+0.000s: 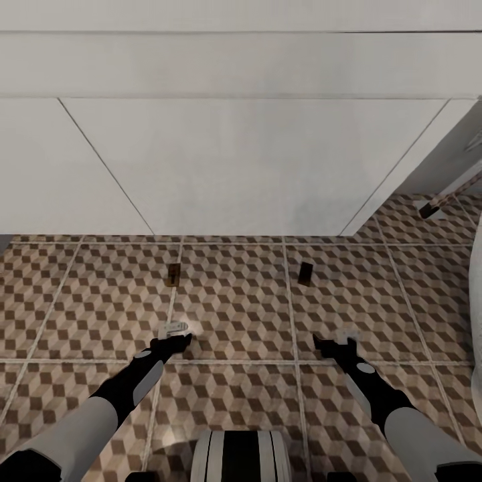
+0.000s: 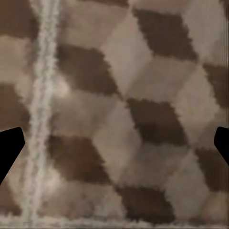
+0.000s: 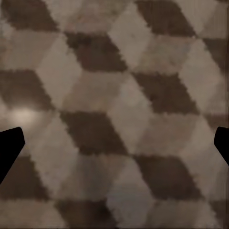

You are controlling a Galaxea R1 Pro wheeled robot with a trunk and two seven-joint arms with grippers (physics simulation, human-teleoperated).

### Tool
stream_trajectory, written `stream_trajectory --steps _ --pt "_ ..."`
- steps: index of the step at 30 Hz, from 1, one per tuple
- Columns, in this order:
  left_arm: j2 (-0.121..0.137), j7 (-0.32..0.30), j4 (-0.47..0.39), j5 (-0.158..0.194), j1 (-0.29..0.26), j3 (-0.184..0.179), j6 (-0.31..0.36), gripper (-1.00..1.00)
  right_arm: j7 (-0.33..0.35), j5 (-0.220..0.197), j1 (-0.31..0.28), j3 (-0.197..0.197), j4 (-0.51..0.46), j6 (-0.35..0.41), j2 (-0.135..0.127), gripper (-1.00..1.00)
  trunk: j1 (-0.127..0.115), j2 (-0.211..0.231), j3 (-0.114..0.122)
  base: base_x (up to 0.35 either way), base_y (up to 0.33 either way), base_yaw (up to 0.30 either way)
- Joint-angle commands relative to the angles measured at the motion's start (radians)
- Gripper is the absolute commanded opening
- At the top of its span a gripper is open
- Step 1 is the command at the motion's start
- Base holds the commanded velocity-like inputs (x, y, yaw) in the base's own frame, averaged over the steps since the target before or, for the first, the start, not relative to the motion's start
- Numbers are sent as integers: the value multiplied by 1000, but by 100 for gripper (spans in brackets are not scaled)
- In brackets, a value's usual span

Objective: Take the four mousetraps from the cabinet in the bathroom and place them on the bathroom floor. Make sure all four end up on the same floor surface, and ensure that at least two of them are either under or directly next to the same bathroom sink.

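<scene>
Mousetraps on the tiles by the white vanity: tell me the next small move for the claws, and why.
Probably lift both arms and back away to fetch the remaining traps. Two mousetraps already lie flat on the bathroom floor just in front of the white vanity. The left claw and right claw hang open over bare tile, and both wrist views show nothing between the fingers.

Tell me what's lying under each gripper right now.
Bare cube-pattern bathroom floor under both. Left gripper and right gripper are open and empty. Two mousetraps lie ahead, beside the white vanity. Floor beneath the arms themselves is clear.
</scene>
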Motion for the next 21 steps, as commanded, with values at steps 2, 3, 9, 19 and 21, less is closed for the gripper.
stream_trajectory --steps 2,3,9,19,21 --pt "1 10 -3 8 0 -8 4 100 2 -11 -1 6 1 -4 -1 100 -1 0 7 0 0 0" --pt "1 10 -3 8 0 -8 4 100 2 -10 -1 6 1 -4 -1 100 -1 1 11 0 0 0" --pt "0 13 -3 7 0 -8 3 100 6 -9 -1 6 1 -5 -1 100 -4 2 34 0 0 0" --pt "-4 17 -3 5 0 -8 2 100 12 -8 -1 5 1 -7 -1 100 -9 4 73 0 0 0" --pt "-4 17 -3 5 0 -8 2 100 12 -7 -1 6 1 -7 -1 100 -10 5 81 0 0 0"
